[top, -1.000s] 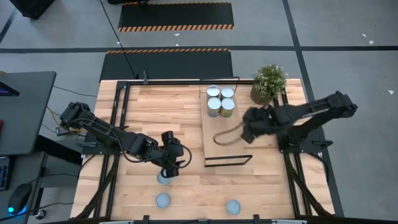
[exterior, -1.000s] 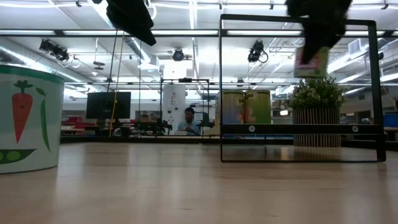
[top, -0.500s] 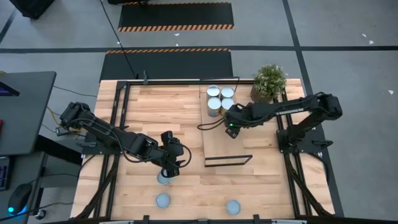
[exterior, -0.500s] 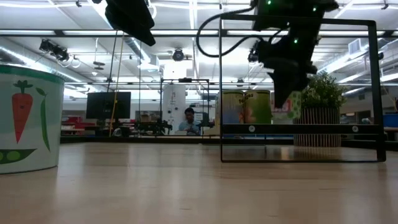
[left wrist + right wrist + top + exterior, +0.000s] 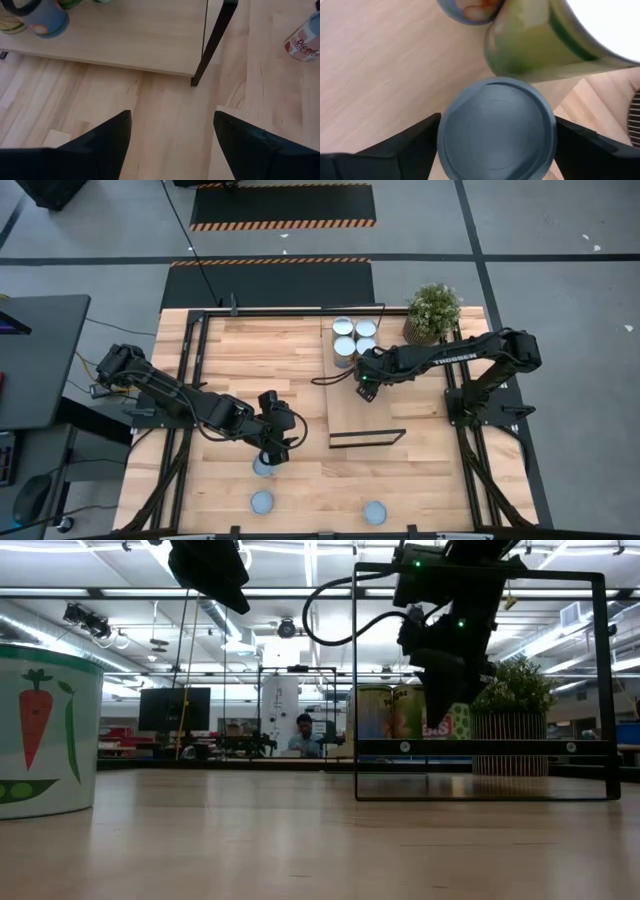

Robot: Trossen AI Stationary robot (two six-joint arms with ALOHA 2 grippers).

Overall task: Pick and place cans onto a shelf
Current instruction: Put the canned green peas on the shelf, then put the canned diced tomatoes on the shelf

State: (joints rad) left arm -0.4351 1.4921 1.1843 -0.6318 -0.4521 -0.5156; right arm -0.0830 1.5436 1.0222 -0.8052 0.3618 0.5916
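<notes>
the right gripper (image 5: 366,385) hangs over the shelf (image 5: 385,405) – fingers parted round a grey-topped can (image 5: 496,129) (beside the stacked cans (image 5: 354,339)); the left gripper (image 5: 270,455) gapes empty above a table can (image 5: 262,468).

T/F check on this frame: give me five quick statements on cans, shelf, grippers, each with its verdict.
1. Three cans stand on the bare tabletop, off the shelf. True.
2. The right gripper is over the shelf, with a can between its fingers. True.
3. The left gripper holds a can. False: nothing sits between its open fingers.
4. The potted plant stands at the table's near edge. False: far right corner.
5. The shelf holds no cans. False: several cluster at its far end.
</notes>
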